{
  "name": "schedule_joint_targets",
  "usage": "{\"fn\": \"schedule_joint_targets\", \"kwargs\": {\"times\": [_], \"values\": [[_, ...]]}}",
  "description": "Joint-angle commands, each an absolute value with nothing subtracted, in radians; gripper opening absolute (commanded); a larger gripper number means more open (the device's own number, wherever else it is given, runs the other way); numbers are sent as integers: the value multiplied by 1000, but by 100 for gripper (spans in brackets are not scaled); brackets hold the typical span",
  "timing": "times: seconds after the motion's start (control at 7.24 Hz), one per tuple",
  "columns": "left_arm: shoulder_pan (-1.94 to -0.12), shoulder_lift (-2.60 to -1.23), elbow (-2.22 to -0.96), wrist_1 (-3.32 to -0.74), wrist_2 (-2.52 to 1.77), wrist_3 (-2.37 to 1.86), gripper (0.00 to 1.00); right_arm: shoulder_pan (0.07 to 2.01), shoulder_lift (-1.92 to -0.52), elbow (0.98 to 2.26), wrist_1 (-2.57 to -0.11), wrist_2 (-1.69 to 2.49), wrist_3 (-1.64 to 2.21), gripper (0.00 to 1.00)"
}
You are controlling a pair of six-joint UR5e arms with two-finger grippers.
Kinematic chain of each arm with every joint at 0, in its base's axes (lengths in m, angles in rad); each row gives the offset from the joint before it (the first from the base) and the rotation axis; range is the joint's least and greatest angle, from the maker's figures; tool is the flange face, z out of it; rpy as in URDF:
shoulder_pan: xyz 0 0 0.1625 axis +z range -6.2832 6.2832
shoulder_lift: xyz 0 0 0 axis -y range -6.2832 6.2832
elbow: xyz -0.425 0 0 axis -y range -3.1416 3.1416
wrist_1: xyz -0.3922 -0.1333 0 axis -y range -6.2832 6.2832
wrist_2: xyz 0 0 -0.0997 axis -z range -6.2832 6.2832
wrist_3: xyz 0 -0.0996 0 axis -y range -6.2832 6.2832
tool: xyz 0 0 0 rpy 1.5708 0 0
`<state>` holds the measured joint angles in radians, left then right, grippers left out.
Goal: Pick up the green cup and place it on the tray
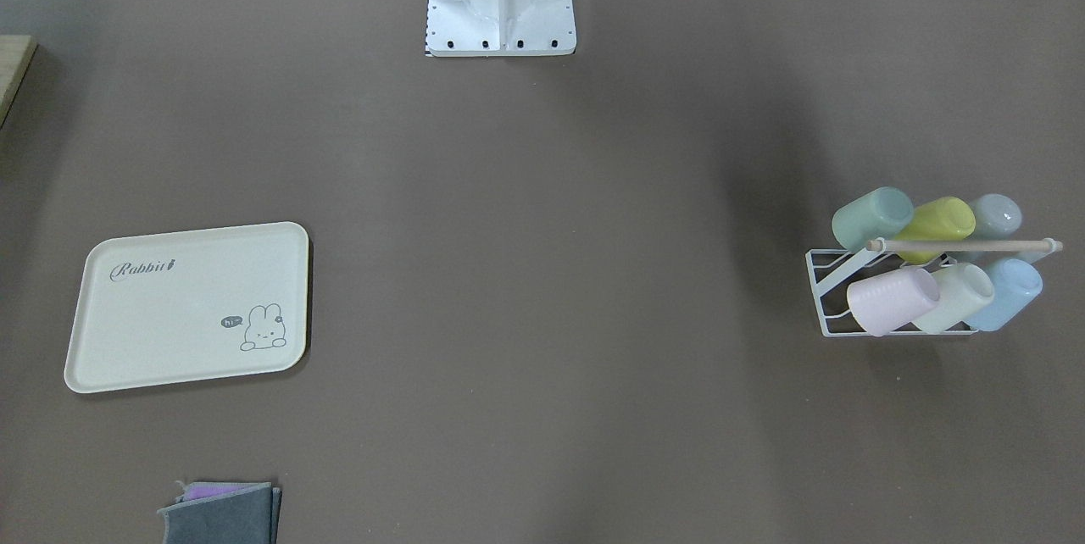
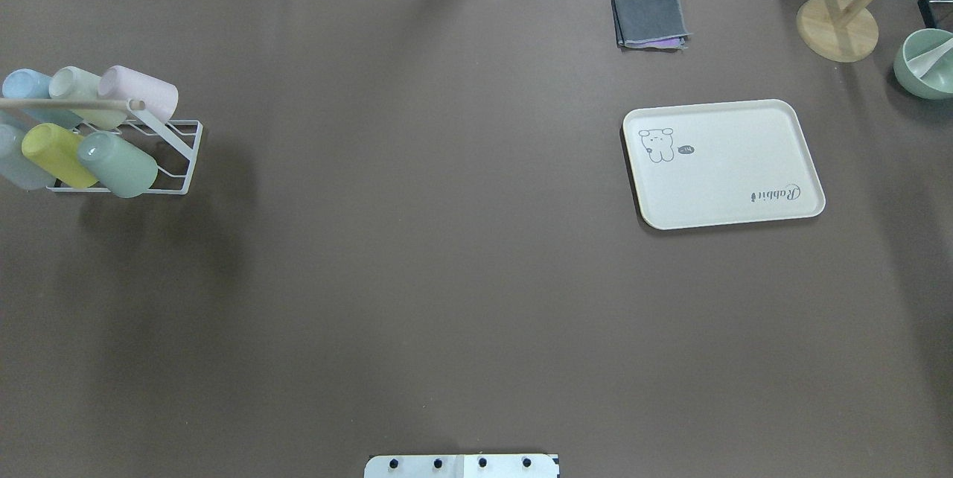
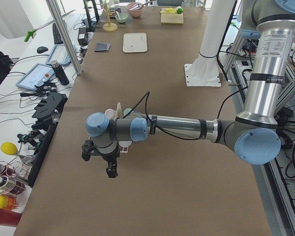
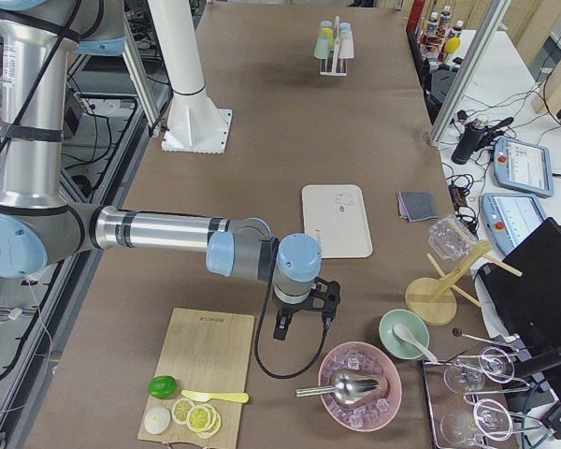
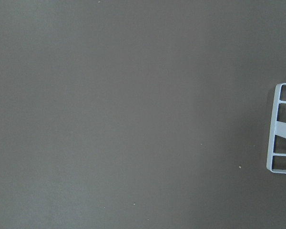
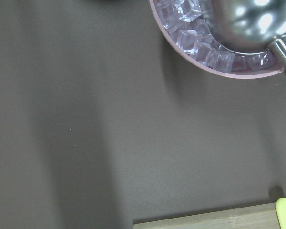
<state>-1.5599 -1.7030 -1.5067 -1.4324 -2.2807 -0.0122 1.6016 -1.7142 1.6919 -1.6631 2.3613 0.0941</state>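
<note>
Both the left claw and right claw are spread; the green cup, tilted on the wire rack just beside the left claw, looks light, stiff and slick, best pinched across its wall.

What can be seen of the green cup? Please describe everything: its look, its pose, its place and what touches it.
The green cup is a pale mint tumbler with no handle, slightly tapered, and looks like matte plastic. It lies tilted on a white wire rack on the robot's left side of the table, far from the tray. It is the end cup, toward the table's middle, in the rack's row nearer the robot. The yellow-green cup lies right beside it, seemingly touching. Its mouth is not visible. No gripper touches it.
</note>
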Motion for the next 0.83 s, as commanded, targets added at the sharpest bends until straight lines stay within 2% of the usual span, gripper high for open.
{"fn": "schedule_joint_targets", "kwargs": {"times": [0.0, 0.69], "values": [[-1560, -1706, -1506, -1433, -2281, -14, 98, 1601, -1713, 1692, -1663, 2361, 94, 100], [-1559, -1706, -1503, -1433, -2281, -14, 98, 1601, -1715, 1697, -1663, 2353, 92, 100]]}}
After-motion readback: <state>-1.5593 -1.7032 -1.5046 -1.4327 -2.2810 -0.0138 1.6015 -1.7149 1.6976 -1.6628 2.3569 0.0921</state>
